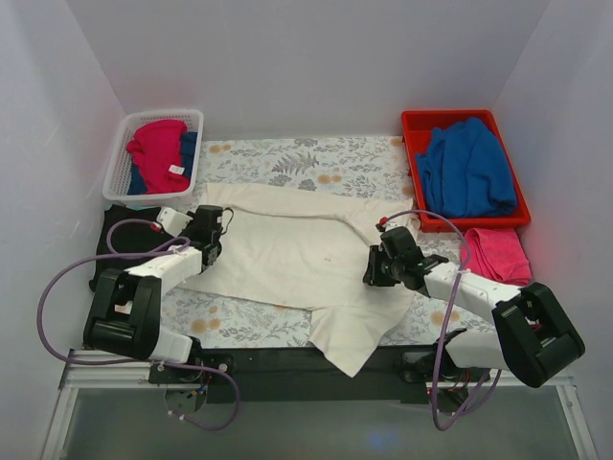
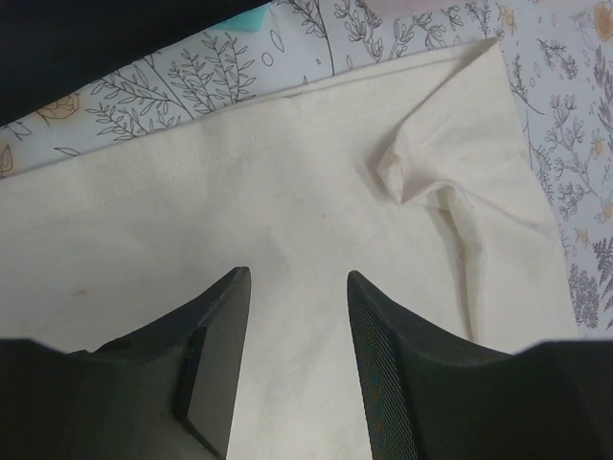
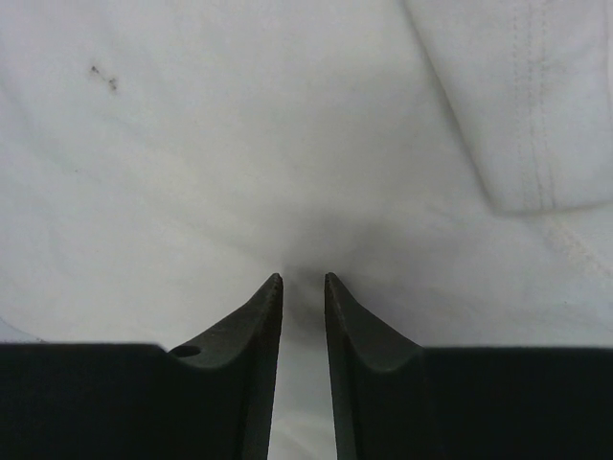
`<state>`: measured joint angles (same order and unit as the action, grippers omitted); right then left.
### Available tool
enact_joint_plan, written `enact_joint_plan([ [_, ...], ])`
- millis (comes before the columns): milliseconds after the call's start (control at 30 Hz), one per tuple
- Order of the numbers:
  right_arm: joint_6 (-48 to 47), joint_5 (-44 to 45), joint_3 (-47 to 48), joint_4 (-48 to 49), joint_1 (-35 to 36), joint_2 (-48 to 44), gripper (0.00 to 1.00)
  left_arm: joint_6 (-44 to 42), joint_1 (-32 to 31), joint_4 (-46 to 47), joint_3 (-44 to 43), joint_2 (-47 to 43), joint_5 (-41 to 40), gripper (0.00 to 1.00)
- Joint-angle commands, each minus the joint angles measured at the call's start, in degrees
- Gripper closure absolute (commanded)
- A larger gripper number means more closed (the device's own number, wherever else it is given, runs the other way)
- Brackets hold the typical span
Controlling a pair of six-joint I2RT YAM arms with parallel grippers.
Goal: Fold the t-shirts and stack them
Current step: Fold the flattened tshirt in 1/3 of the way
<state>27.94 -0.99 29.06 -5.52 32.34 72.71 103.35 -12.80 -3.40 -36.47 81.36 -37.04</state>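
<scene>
A large cream-white t-shirt (image 1: 287,254) lies spread on the floral tablecloth (image 1: 316,158), with one part hanging over the near table edge. My left gripper (image 1: 212,252) hovers over its left side, open, with only flat cloth (image 2: 287,182) showing between its fingers (image 2: 215,335). My right gripper (image 1: 375,274) is down on the shirt's right side. Its jaws stand narrow, closed on a pucker of the cream cloth (image 3: 239,144) at the tips (image 3: 303,276). A black t-shirt (image 1: 120,235) lies at the left edge, beside the left arm, and shows dark in the left wrist view (image 2: 96,38).
A white basket (image 1: 120,158) at the back left holds red and blue garments. A red tray (image 1: 412,125) at the back right holds a blue garment (image 1: 469,168). A pink cloth (image 1: 498,251) lies in front of the tray, right of my right arm. White walls enclose the table.
</scene>
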Motion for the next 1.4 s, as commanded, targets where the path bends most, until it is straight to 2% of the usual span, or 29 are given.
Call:
enact_joint_plan([
  [0, 3.08, 7.31, -1.37, -14.06, 0.27, 0.42, 0.69, -0.61, -0.21, -0.47, 1.92, -3.14, -0.49, 0.56],
  [233, 6.24, 14.25, 0.29, -19.96, -0.26, 0.68, 0.69, -0.61, -0.21, -2.75, 4.47, -5.16, 0.12, 0.56],
  [400, 5.37, 14.88, 1.79, -20.41, -0.26, 0.33, 0.69, 0.1, -0.21, -2.75, 4.57, -0.95, -0.32, 0.56],
  [500, 5.1, 15.06, 2.05, -20.41, -0.26, -0.46, 0.69, 0.27, -0.21, -4.59, 3.07, 2.57, 1.52, 0.56],
  [633, 5.45, 15.67, 2.58, -20.41, -0.43, -1.69, 0.69, 1.94, -0.21, -6.09, 4.91, 2.58, 5.04, 0.58],
  [733, 5.28, 15.93, 3.11, -20.41, -0.69, -1.78, 0.69, 3.52, -0.3, -7.32, 8.51, -0.4, 7.67, 0.63],
  [767, 5.19, 15.94, 3.46, -20.41, -0.7, -1.69, 0.69, 3.96, -0.56, -7.5, 10.87, -1.46, 8.2, 0.7],
  [867, 4.84, 16.29, 3.72, -19.88, -0.96, -1.6, 0.69, 6.77, -1.17, -9.69, 14.05, -5.94, 9.26, 0.77],
  [900, 4.75, 16.29, 3.64, -19.53, -1.05, -1.6, 0.69, 8.43, -1.26, -10.92, 15.36, -7.43, 9.87, 0.83],
  [967, 4.66, 16.38, 3.37, -19.01, -1.14, -1.87, 0.69, 9.67, -1.53, -12.67, 15.03, -11.48, 10.05, 0.85],
  [1000, 4.58, 16.29, 3.29, -18.83, -1.22, -1.95, 0.69, 10.2, -1.7, -14.43, 14.24, -12.71, 10.14, 0.9],
  [1133, 4.4, 16.55, 2.76, -18.48, -1.49, -3.62, 0.68, 13.53, -2.67, -18.82, 13.62, -17.72, 7.69, 0.92],
  [1167, 4.31, 16.55, 2.32, -18.21, -1.57, -4.41, 0.68, 17.81, -4.85, -23.97, 13.09, -19.21, 4.2, 0.94],
  [1200, 4.4, 16.55, 2.32, -18.21, -1.58, -4.42, 0.68, 17.85, -4.87, -24.02, 13.09, -19.83, 4.17, 0.94],
  [1233, 4.4, 16.64, 2.23, -18.12, -1.66, -4.68, 0.67, 19.94, -5.56, -28.03, 13.0, -20.45, 2.95, 0.94],
  [1367, 4.31, 16.55, 2.14, -17.95, -1.66, -5.21, 0.67, 25.93, -9.35, -35.08, 11.08, -23.35, -4.69, 0.92],
])
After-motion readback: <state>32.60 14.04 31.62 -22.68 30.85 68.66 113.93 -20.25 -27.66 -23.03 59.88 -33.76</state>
